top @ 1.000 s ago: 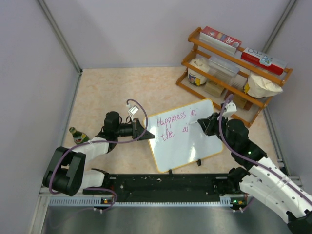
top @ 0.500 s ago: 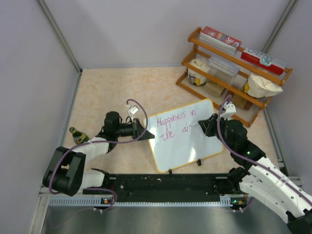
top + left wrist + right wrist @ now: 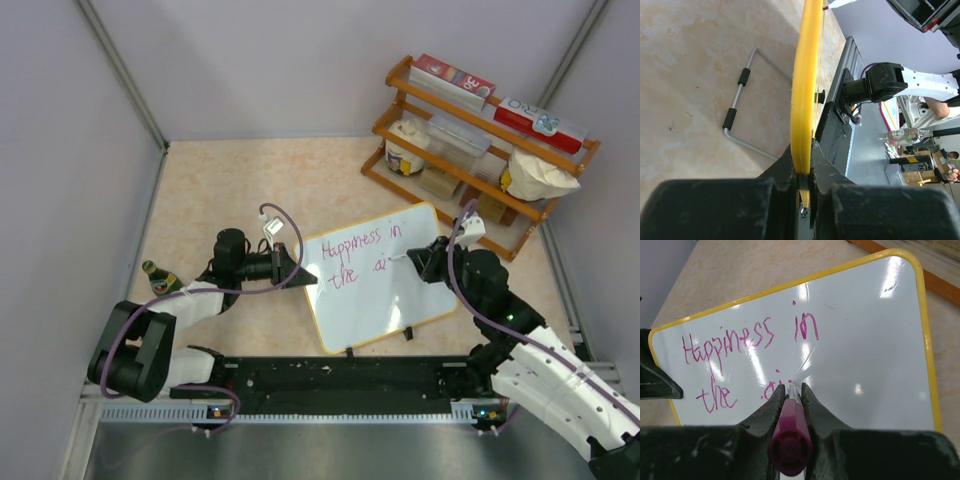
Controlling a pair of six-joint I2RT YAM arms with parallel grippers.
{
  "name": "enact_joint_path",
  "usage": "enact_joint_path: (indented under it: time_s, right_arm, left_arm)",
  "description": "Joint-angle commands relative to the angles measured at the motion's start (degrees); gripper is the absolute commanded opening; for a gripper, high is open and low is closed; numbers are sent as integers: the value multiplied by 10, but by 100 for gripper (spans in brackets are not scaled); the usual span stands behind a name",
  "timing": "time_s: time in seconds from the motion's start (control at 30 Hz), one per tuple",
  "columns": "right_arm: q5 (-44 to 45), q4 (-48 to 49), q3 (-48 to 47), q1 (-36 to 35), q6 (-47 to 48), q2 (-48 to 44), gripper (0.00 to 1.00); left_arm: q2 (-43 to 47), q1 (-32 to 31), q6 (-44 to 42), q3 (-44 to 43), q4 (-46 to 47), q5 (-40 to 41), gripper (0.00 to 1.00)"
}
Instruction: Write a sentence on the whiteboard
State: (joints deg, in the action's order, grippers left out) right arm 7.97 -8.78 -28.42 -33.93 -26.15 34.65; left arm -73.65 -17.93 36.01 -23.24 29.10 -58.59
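In the middle of the overhead frame, the whiteboard (image 3: 385, 295), its left edge clamped by the left gripper (image 3: 300, 276), has gained small marks after "the" as the right gripper (image 3: 791, 390), closed on the magenta marker (image 3: 790, 442), kept writing, so the sentence looks unfinished.

the whiteboard (image 3: 865, 340) is white, smooth and very shiny, with bright spots of light on it. its thin yellow frame looks like plastic. the marker (image 3: 790, 442) is smooth pink plastic. the right gripper (image 3: 791, 396) and the left gripper (image 3: 802, 167) are matt black, dusty and a bit scratched. the table (image 3: 230, 190) is smooth with a pale stone look. the rack (image 3: 398, 75) is orange-brown wood. the wire stand (image 3: 736, 97) is grey metal with black sleeves.
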Motion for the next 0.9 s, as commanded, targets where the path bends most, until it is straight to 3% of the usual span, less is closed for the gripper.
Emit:
enact_joint_path:
  time_s: [0.0, 0.87]
  right_arm:
    - [-1, -30, 18, 7, 2, -7, 0]
    - [6, -42, 15, 7, -5, -22, 0]
  left_arm:
    - [-9, -9, -52, 21, -34, 25, 0]
    - [-12, -9, -52, 24, -31, 27, 0]
